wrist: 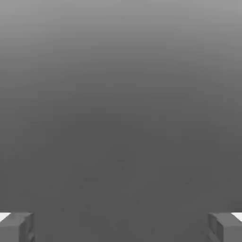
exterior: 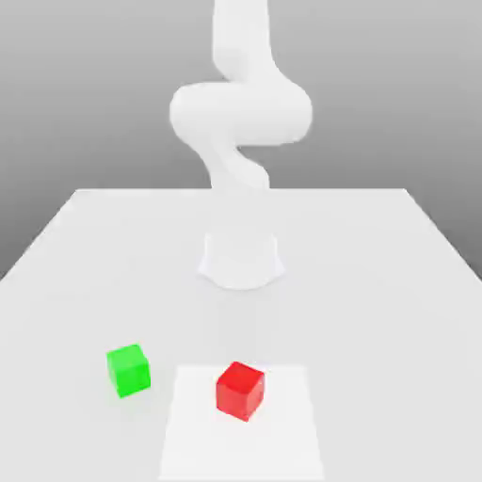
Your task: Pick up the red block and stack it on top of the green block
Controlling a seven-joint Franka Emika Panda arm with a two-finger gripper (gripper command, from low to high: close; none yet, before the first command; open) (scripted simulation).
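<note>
Green block [exterior: 128,369] sits lower left of the exterior frame, red block [exterior: 240,390] just right of it, lower centre, apart, on the table [exterior: 395,282]. Gripper [wrist: 121,227] jaws spread wide, empty; the blocks probably lie below and ahead of it.

The red block [exterior: 239,390] is a bright, plain red, shaded darker on one face; the green block [exterior: 128,369] on the exterior view's left of it is a plain vivid green. The table [exterior: 395,282] is pale grey-white, with a whiter square patch [exterior: 282,442] under the red block. The arm [exterior: 240,113] is white, and the fingertips [wrist: 19,227] are grey
</note>
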